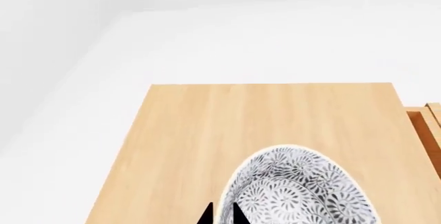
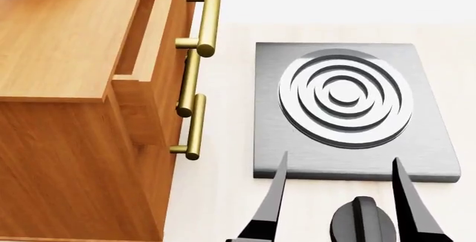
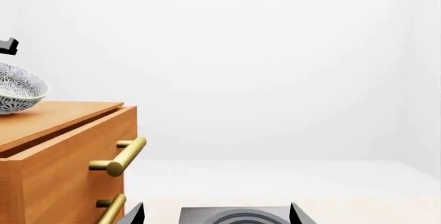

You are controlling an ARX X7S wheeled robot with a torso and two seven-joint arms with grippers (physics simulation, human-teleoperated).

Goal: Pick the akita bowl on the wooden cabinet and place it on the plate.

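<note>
Left hand [image 1: 222,214] straddling the rim of the akita bowl [image 1: 298,189] on the wooden cabinet [image 1: 206,131], closure indeterminate: pinch squarely, lift vertically.

A wooden cabinet [image 2: 67,86] fills the left of the head view, its brass handles [image 2: 200,58] jutting right toward a grey burner slab [image 2: 349,108] at centre right. A narrow strip of bare counter [image 2: 227,141] runs between them. Above the cabinet top, beside the bowl [image 3: 17,95], space is open.

plain white walls [image 3: 276,53] and a pale floor [image 2: 223,197], evenly lit.
</note>
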